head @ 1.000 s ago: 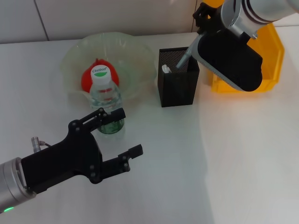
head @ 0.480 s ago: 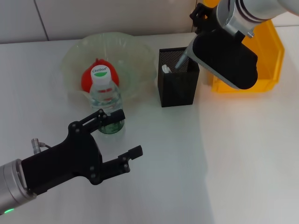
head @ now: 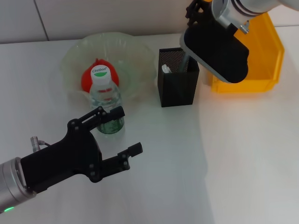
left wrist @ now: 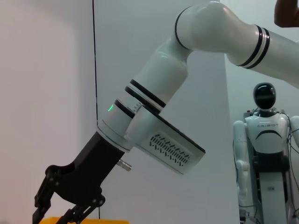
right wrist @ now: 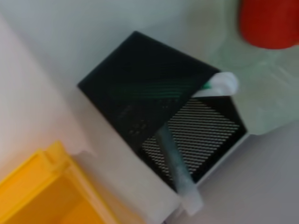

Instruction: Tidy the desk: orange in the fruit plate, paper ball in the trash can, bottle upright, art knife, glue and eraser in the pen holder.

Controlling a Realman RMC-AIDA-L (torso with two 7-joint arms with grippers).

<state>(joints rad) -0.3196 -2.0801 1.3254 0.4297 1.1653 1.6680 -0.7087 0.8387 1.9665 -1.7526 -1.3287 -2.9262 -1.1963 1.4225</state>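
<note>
Jaws: our left gripper (head: 120, 134) stands wide open with nothing between its fingers; our right gripper's fingers stand partly open, but we cannot tell whether they are moving.

Head view, left arm: we hold the left gripper well above the near left of the white table (head: 243, 154), its upper finger partly covering the bottle; we cannot tell if it touches.

Head view, bottle: the clear bottle (head: 105, 100) stands upright with its white cap on, right at the near rim of the fruit plate.

Head view, orange: the orange (head: 89, 77) lies inside the pale green fruit plate (head: 135, 51), partly behind the bottle.

Head view, pen holder: the black mesh pen holder (head: 177, 86) stands right of the plate, with a white-topped item (head: 165, 69) inside and a grey stick (head: 184, 62) leaning out of it toward our right arm.

Head view, right arm: our right arm's wrist (head: 217, 49) hangs over the back corner of the pen holder, partly covering the yellow bin (head: 271, 46) behind it.

Left wrist view: we see our right arm (left wrist: 154, 135) against a pale wall, and a white robot (left wrist: 264, 154) standing far off.

Right wrist view: we look down into the pen holder (right wrist: 135, 88); the grey stick (right wrist: 175, 163) slants out over its rim, the white-tipped item (right wrist: 223, 84) rests at one corner, the yellow bin (right wrist: 46, 191) and the orange (right wrist: 268, 21) show at the edges.
</note>
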